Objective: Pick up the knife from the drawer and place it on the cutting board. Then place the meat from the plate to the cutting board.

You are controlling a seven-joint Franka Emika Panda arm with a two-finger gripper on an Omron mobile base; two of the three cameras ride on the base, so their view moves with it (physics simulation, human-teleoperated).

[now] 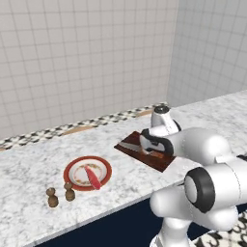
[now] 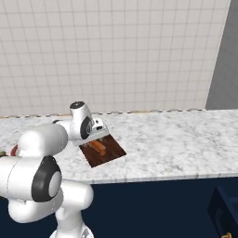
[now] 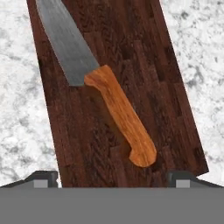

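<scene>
the knife (image 3: 98,85) lies flat on the cutting board (image 3: 148,78) just ahead of the spread, empty gripper (image 3: 113,177), blade pointing away, handle nearest.

At the top edge of the hand view, the knife (image 3: 94,83) loses its blade tip. In the left base view, the arm hides the right part of the cutting board (image 1: 132,147).

Kitchen: tiled wall (image 1: 87,58), marble counter (image 2: 176,139)
</scene>
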